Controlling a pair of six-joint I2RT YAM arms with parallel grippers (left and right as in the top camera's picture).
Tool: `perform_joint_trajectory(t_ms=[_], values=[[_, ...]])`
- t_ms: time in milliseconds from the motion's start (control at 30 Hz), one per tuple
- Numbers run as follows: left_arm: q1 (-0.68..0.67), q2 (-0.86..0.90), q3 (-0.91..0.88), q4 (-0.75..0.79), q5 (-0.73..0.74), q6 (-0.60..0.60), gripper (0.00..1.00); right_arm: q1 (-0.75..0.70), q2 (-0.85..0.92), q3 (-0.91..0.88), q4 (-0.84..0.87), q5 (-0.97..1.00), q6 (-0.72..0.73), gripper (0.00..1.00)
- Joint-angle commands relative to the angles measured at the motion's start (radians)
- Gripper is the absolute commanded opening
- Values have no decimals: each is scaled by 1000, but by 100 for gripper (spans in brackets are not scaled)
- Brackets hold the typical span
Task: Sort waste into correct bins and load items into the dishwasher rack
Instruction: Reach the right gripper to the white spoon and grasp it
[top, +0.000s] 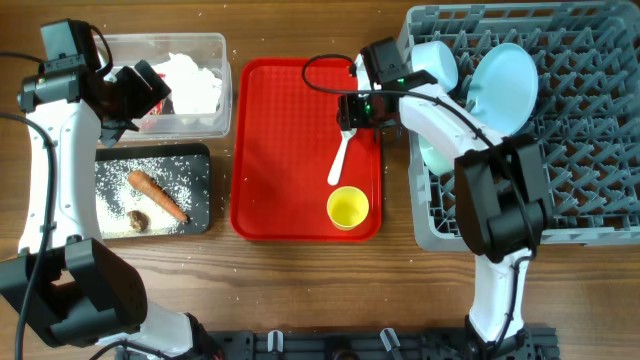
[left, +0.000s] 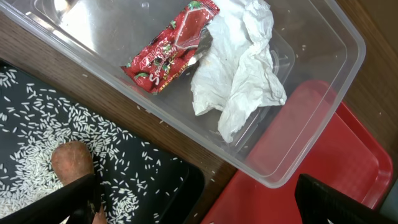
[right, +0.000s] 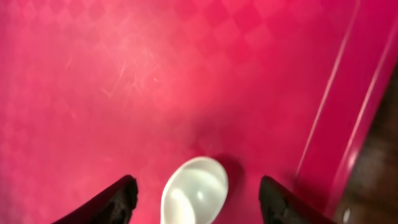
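The grey dishwasher rack (top: 600, 215) fills the 3 o'clock side of the wooden table (top: 300, 290). Leaning among the pegs near its 12 o'clock edge is a pale blue plate (top: 505, 88). A pale blue bowl (top: 437, 65) sits at the 11 o'clock corner, and a mint-green bowl (top: 432, 157) at 9 o'clock is partly hidden under the arm.

The right arm (top: 500, 200) rises from 5 o'clock, crosses the rack's 9 o'clock edge and bends toward 10 o'clock. This puts the right gripper (top: 355, 112) over the 1 o'clock corner of the red serving tray (top: 270, 120). Its fingers (right: 109, 200) are spread wide on either side of the rounded end of the white spoon (top: 340, 160), gripping nothing. The left arm (top: 45, 170) runs up the 9 o'clock edge and folds toward 3 o'clock. The left gripper (top: 138, 92) hovers over the 7 o'clock corner of the clear tub (top: 215, 45), jaws parted and empty.

The red tray holds the spoon at 3 o'clock and an upright yellow cup (top: 348, 208) at 5 o'clock. The tub holds crumpled tissue (left: 239, 68) touching a red snack wrapper (left: 171, 46). At the tub's 6 o'clock, the black tray (top: 203, 170) holds scattered rice grains (top: 110, 180), a carrot piece (top: 157, 194) and a brown lump (top: 138, 219).
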Motion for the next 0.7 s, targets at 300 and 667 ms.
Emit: perform_joint_trajectory(t_ms=[300, 667], values=[[4, -12, 1, 0, -6, -3, 100, -1, 92, -10, 53, -9, -72, 54], [4, -12, 1, 0, -6, -3, 100, -1, 92, -10, -66, -9, -72, 17]])
